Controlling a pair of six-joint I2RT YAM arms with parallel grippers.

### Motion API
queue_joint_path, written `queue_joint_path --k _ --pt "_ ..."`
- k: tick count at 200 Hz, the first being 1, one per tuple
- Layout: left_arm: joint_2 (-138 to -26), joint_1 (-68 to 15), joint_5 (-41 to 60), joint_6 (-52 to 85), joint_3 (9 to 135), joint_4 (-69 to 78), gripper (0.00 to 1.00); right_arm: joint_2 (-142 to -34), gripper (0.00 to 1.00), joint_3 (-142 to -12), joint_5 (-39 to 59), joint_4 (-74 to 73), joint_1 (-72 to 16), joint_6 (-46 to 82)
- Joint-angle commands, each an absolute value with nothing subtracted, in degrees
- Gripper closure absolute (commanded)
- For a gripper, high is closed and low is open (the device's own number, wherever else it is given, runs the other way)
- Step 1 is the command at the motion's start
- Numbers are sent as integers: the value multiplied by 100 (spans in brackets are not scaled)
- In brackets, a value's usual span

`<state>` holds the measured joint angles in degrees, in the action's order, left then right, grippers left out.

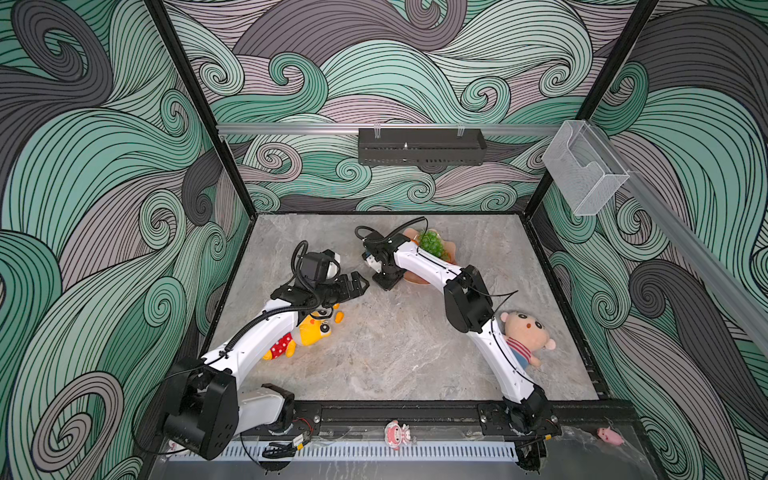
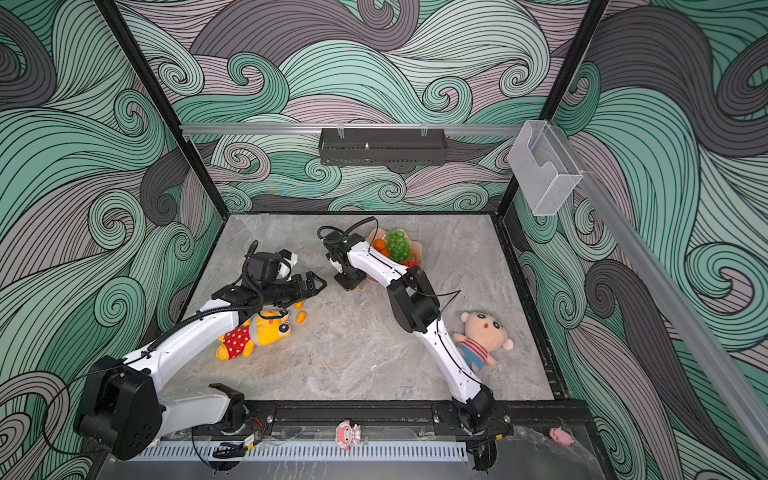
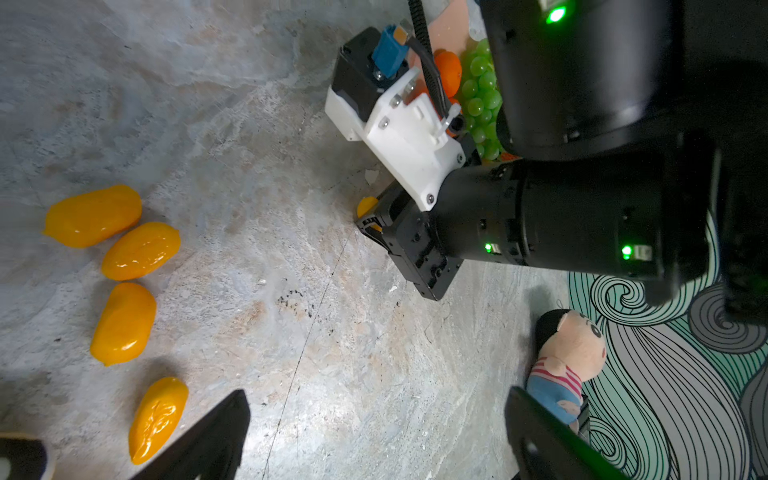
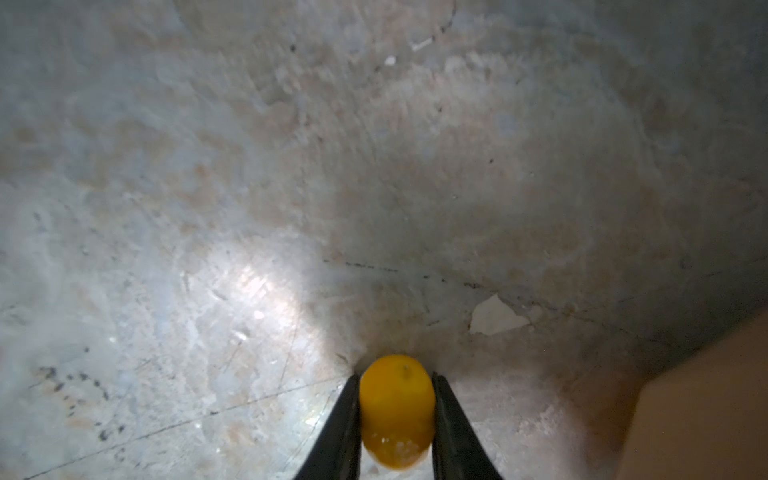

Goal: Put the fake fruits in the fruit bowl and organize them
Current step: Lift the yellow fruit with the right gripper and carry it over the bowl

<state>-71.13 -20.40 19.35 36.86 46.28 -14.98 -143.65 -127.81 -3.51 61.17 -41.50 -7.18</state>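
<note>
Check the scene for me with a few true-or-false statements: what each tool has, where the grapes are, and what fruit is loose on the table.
1. The right tool has a kumquat between its fingers. True.
2. The grape bunch lies on the table, outside the bowl. False: it sits in the fruit bowl.
3. Four loose kumquats lie on the table near the left tool. True.
4. The left tool is gripping a strawberry. False: it is open and empty.
</note>
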Motion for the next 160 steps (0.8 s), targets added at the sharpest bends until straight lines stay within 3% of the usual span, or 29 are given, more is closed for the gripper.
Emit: queue_joint_path --k 1,85,160 --pt "-6992 -2071 1628 3751 4872 -1532 1 -14068 74 -12924 65 6248 -4131 -600" --pt "-7452 -2133 1657 3579 5630 -1547 1 -13224 76 -12735 868 6056 -3810 -248" --pt "-8273 -2620 1601 3321 6447 -1617 1 -12955 77 -12422 383 5955 -3294 -133"
